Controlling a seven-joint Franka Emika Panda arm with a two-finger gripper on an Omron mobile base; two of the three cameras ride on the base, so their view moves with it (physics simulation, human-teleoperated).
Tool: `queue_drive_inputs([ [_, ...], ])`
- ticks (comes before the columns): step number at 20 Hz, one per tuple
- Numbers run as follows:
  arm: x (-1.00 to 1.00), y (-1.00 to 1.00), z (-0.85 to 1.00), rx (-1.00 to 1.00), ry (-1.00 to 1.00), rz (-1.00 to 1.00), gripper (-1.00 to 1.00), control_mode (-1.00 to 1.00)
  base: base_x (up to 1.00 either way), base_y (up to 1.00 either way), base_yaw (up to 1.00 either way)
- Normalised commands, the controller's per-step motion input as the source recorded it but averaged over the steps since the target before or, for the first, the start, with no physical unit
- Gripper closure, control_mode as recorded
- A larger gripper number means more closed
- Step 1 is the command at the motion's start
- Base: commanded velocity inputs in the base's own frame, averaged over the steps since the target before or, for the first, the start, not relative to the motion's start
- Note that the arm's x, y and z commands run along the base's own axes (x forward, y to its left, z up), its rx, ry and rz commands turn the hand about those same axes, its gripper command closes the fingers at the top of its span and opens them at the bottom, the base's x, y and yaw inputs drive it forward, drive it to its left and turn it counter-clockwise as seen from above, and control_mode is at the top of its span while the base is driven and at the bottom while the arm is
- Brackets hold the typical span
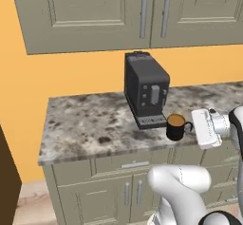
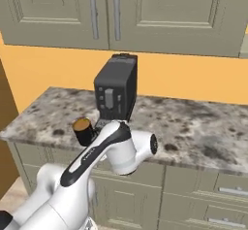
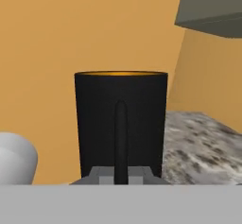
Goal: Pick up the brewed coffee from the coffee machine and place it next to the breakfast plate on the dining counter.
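Jaws sit low in the middle of the hand view, either side of the thin handle of the brewed coffee (image 3: 120, 119), and they are holding it. In the left base view the mug is held up straight at centre right, just in front of the coffee machine (image 1: 145, 89), with the gripper (image 1: 195, 128) right beside it, on its handle side.

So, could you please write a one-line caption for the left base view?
Gripper holds the handle of the brewed coffee, which is in the air in front of the coffee machine on a marble counter.
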Motion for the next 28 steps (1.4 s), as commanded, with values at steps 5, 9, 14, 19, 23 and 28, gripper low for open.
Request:
queue_drive_inputs([
  [5, 0.00, 0.00, 0.00, 0.00, 0.00, 0.00, 1.00, 1.00, -0.20, -0.23, -0.73],
  [9, 0.00, 0.00, 0.00, 0.00, 0.00, 0.00, 1.00, 1.00, -0.02, 0.00, -0.84],
  [14, 0.00, 0.00, 0.00, 0.00, 0.00, 0.00, 1.00, 1.00, -0.10, 0.00, -0.81],
  [19, 0.00, 0.00, 0.00, 0.00, 0.00, 0.00, 1.00, 1.00, 0.00, -0.02, -0.84],
  [23, 0.00, 0.00, 0.00, 0.00, 0.00, 0.00, 1.00, 1.00, 0.00, -0.08, -0.83],
  [28, 0.00, 0.00, 0.00, 0.00, 0.00, 0.00, 1.00, 1.00, 0.00, -0.10, -0.82],
])
